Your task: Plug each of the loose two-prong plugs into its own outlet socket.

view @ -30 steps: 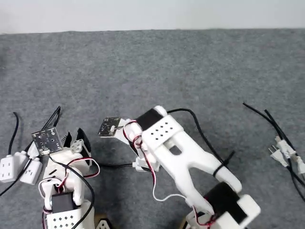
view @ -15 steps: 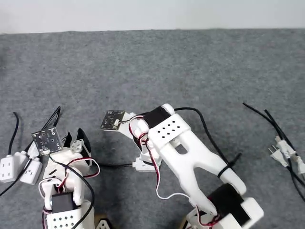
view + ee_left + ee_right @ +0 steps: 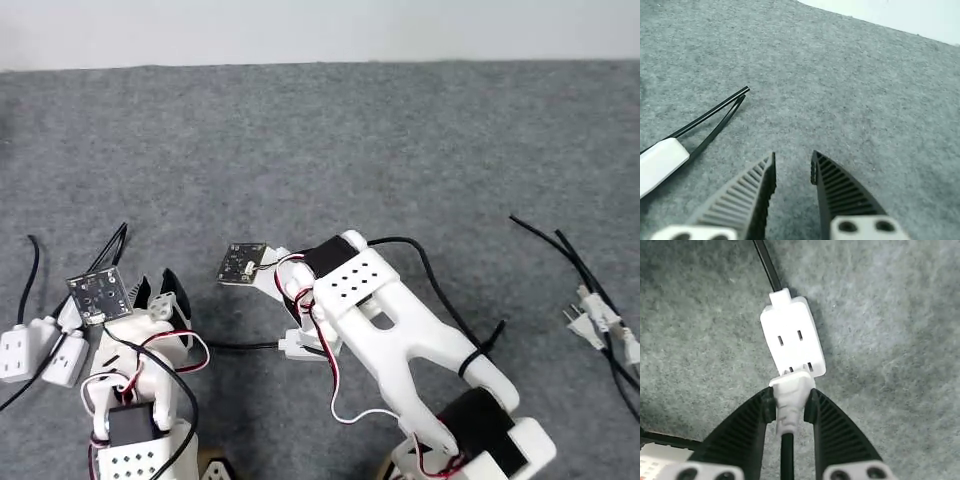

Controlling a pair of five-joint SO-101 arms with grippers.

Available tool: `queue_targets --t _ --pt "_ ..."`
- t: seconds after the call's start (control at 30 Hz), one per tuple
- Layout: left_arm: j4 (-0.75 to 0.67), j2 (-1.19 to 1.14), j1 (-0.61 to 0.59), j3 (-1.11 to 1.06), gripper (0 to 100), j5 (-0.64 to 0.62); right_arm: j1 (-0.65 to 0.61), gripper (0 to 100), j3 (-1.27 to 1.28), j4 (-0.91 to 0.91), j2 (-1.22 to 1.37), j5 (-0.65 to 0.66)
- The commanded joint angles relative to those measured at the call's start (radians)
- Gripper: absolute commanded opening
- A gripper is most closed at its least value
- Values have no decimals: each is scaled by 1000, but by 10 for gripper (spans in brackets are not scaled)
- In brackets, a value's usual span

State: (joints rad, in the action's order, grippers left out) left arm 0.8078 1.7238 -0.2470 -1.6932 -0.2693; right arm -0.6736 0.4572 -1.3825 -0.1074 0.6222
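shifted rightward, right tool [image 3: 790, 399] clamps plug [image 3: 791, 388] at outlet [image 3: 791, 340]; left tool [image 3: 793, 161] narrowly parted.

A grey, felt-like table [image 3: 400, 130] is carrying everything. Two white outlet sockets [image 3: 20, 352] are lying side by side at its left edge, black cords [image 3: 35, 260] trailing from them. A third outlet [image 3: 792, 342] is lying near the middle, a white plug [image 3: 790, 395] touching its end slots. Loose two-prong plugs [image 3: 592, 318] are resting at the right edge, their thin cables [image 3: 545, 238] running back across the surface.

Robot lab bench, grey felt mat [image 3: 400, 130], pale wall [image 3: 300, 30] behind
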Motion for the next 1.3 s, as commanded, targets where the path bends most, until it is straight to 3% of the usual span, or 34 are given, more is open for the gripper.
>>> queue_targets --t 0.0,1.27 --pt "0 -3 6 4 110 6 8 8 -11 18 -12 9" --pt "0 -3 6 4 110 6 16 8 146 107 -1 37"
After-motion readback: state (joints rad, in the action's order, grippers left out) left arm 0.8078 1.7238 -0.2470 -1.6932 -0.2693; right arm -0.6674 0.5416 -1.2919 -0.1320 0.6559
